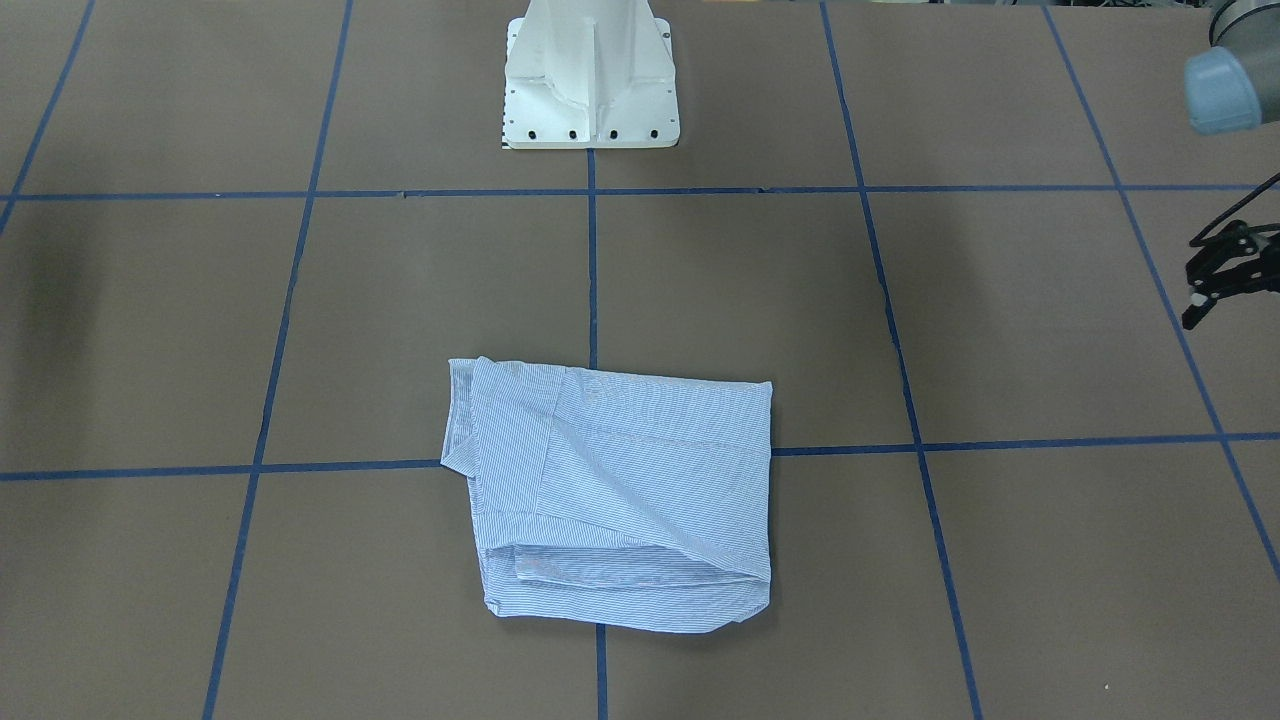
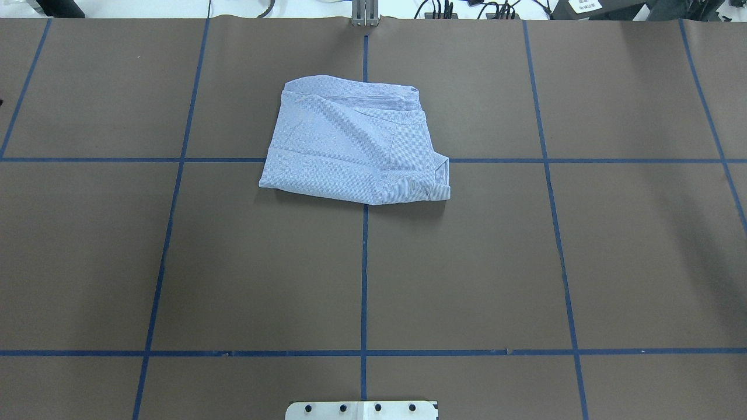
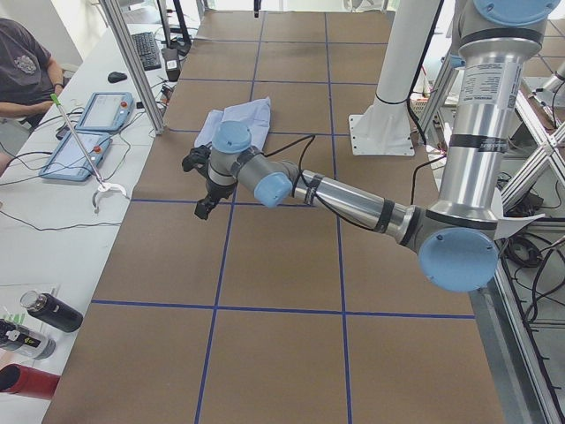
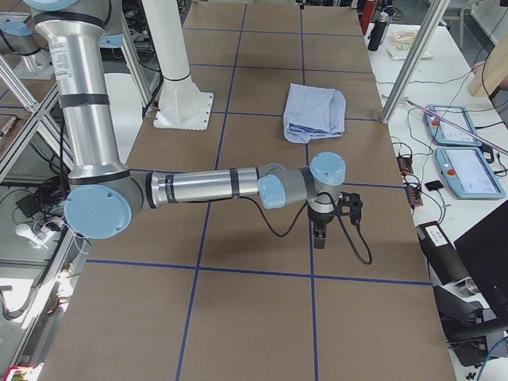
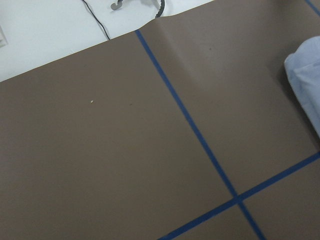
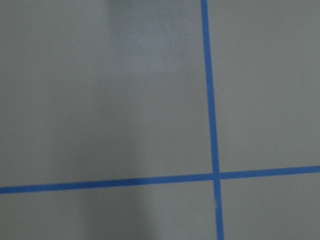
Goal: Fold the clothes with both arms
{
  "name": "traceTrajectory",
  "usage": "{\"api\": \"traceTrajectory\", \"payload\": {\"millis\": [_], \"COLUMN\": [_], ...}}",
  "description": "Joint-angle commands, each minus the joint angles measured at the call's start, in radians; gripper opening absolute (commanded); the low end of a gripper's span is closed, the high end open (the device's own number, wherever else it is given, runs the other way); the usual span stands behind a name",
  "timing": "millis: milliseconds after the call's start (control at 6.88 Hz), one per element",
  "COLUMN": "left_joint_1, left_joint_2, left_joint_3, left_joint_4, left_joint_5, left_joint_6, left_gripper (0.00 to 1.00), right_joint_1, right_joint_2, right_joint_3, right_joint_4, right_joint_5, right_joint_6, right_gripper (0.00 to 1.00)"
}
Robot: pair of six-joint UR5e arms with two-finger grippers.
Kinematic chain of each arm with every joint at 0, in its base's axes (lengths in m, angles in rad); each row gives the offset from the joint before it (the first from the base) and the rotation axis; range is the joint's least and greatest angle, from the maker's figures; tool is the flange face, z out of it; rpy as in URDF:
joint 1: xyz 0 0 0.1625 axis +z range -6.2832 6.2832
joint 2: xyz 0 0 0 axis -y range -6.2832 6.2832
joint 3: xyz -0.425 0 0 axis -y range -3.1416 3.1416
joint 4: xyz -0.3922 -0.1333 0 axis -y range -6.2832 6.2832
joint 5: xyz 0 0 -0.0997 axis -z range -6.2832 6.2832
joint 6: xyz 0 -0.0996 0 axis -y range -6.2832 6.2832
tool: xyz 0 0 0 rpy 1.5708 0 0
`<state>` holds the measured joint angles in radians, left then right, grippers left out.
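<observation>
Out on either flank hang the left gripper (image 3: 203, 201) and right gripper (image 4: 321, 234) — whether their jaws are parted I cannot tell — each well apart from the shirt (image 2: 356, 149), folded mid-table beyond them astride the centre tape line (image 2: 364, 262), longer side running arm to arm.

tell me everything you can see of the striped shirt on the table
The shirt is light blue with fine white stripes, thin cloth by its look. It is folded into a rough rectangle of several layers, a diagonal crease across the top, stacked edges showing on the side away from the robot's base. It lies flat on the brown table, over a crossing of blue tape lines. Only the table touches it; no buttons or label show.
</observation>
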<state>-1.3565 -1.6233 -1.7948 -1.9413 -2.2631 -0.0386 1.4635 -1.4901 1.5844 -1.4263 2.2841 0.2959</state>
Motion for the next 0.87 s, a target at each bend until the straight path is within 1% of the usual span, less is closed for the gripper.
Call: {"api": "traceTrajectory", "payload": {"millis": [0,145,291,436,582,727], "left_joint_1": [-0.077,-0.114,-0.113,-0.113,-0.115,-0.11], "left_joint_2": [0.158,0.189,0.203,0.204,0.204,0.186], "left_joint_3": [-0.072,-0.072,-0.057,-0.061,-0.081,-0.084], "left_joint_4": [0.015,0.015,0.015,0.015,0.005,0.01], "left_joint_5": [-0.073,-0.108,-0.11,-0.11,-0.11,-0.086], "left_joint_6": [0.057,0.051,-0.005,-0.073,-0.073,-0.078], "left_gripper": [0.99,0.99,0.99,0.99,0.99,0.99], "right_joint_1": [0.061,0.055,0.06,0.06,0.061,0.055], "right_joint_2": [-0.133,-0.127,-0.121,-0.131,-0.139,-0.128], "right_joint_3": [0.063,0.063,0.071,0.071,0.089,0.05], "right_joint_4": [-0.002,-0.005,-0.041,-0.042,-0.042,-0.022], "right_joint_5": [0.023,0.046,0.048,0.029,0.028,0.028], "right_joint_6": [-0.106,-0.106,-0.106,-0.109,-0.109,-0.098], "right_gripper": [1.0,1.0,1.0,1.0,1.0,1.0]}}
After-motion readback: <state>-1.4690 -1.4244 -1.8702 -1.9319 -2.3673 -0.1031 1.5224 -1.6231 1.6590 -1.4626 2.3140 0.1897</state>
